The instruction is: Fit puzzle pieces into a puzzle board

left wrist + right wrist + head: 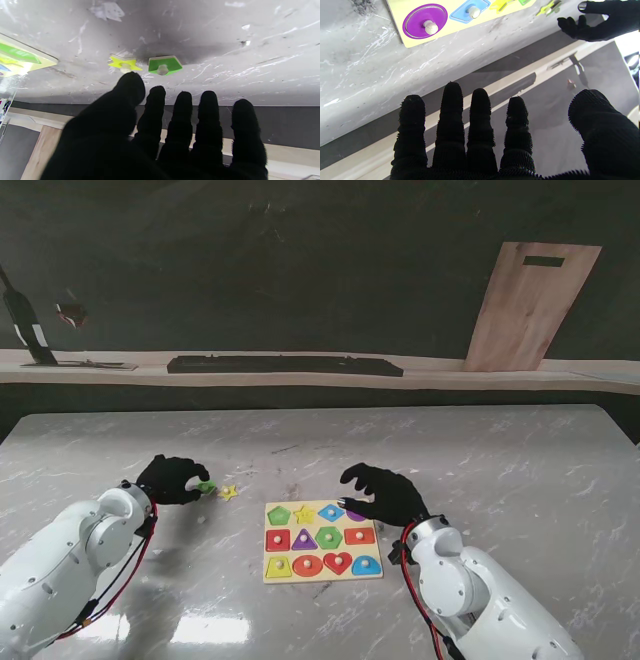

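The yellow puzzle board (270, 577) lies in front of me, most recesses filled with knobbed pieces. A loose green pentagon piece (206, 487) (164, 65) and a loose yellow star piece (228, 492) (124, 64) lie on the table left of the board. My left hand (172, 478) (162, 130) hovers just over them, open, fingers spread, holding nothing. My right hand (385, 492) (480, 140) is open above the board's far right corner, near the purple circle piece (425, 21) and the blue diamond piece (469, 11). The board's green and yellow recesses show no knobs.
Grey marble table (480, 470). Behind its far edge runs a pale shelf with a long black bar (285, 365), a wooden board (525, 305) leaning on the wall at the right, and a dark stand (25, 325) at the left.
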You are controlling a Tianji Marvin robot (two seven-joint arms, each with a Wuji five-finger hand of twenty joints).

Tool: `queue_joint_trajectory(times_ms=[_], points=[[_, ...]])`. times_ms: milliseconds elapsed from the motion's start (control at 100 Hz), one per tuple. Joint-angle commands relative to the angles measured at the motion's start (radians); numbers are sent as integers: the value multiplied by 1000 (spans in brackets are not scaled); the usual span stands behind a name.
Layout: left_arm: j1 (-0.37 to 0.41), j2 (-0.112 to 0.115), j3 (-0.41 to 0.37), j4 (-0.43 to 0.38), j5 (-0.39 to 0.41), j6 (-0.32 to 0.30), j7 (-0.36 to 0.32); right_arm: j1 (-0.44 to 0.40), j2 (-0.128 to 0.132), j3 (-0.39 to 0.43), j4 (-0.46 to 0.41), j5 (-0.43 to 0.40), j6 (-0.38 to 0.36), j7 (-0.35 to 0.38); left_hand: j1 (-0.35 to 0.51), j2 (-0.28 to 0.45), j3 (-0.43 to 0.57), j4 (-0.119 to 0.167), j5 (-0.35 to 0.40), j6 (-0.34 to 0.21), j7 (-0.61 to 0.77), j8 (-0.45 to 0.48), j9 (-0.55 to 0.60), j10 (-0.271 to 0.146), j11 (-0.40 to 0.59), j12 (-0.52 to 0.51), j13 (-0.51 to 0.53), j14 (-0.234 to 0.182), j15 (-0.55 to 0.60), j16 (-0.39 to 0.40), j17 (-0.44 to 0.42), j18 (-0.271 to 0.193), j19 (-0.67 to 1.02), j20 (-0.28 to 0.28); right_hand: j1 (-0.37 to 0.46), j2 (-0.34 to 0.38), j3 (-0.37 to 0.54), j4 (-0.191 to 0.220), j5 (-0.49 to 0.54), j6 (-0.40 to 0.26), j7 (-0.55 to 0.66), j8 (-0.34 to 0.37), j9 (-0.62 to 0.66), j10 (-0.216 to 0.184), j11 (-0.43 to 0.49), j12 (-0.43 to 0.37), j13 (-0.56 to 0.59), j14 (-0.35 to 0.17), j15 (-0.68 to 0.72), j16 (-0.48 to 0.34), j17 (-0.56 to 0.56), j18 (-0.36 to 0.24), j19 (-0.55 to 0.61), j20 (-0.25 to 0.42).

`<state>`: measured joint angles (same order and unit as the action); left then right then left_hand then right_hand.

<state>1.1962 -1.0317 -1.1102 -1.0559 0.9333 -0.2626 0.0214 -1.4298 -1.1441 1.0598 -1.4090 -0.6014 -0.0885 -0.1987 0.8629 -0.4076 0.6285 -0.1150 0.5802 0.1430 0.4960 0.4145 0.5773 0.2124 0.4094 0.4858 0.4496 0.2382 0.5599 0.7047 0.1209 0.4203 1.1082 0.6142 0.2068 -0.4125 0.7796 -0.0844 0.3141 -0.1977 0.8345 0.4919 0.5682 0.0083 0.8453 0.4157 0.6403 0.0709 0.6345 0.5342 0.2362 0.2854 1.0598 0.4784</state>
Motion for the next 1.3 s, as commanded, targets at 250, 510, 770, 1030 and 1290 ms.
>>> queue_joint_trajectory(times_ms=[250,510,770,1030,1290], points=[[-65,-1,78,71,-5,12,45,-14,-1,8,-8,-15,-7,-5,4,-55,61,39,-33,-31,108,43,12,-18,56,24,14,-43,35,25,9,-61,10,8,-18,13,-15,37,16,-31,3,14,15,-24,13,8,17,-13,15,12,-6,3,17,15],[-85,-4,117,106,-12,17,75,-14,0,8,-8,-15,-6,-3,6,-89,88,23,-59,-37,223,124,32,-22,88,47,29,-51,54,27,21,-65,24,7,-18,14,-14,37,17,-30,4,14,15,-25,14,8,17,-13,14,11,-6,2,16,15],[-105,-12,157,146,-29,25,116,-12,0,6,-6,-13,-4,0,-6,-87,115,39,-96,-43,171,98,14,-25,83,42,33,-54,62,27,24,-71,31,6,-17,13,-14,37,16,-30,3,14,16,-24,14,8,17,-13,14,11,-6,2,16,15],[-131,-17,204,193,-37,39,159,-12,0,7,-6,-15,-4,0,-10,-85,120,38,-86,-46,223,121,38,-30,101,45,56,-55,78,27,38,-73,48,7,-16,14,-14,38,17,-30,4,14,16,-25,14,8,16,-14,14,11,-6,3,16,16],[-150,-27,243,240,-58,47,212,-13,1,7,-7,-19,0,-2,15,-131,119,-13,-71,-54,309,156,78,-33,130,52,89,-55,110,29,57,-71,71,14,-16,14,-14,38,16,-30,4,14,16,-24,14,8,17,-14,14,11,-7,2,16,16]])
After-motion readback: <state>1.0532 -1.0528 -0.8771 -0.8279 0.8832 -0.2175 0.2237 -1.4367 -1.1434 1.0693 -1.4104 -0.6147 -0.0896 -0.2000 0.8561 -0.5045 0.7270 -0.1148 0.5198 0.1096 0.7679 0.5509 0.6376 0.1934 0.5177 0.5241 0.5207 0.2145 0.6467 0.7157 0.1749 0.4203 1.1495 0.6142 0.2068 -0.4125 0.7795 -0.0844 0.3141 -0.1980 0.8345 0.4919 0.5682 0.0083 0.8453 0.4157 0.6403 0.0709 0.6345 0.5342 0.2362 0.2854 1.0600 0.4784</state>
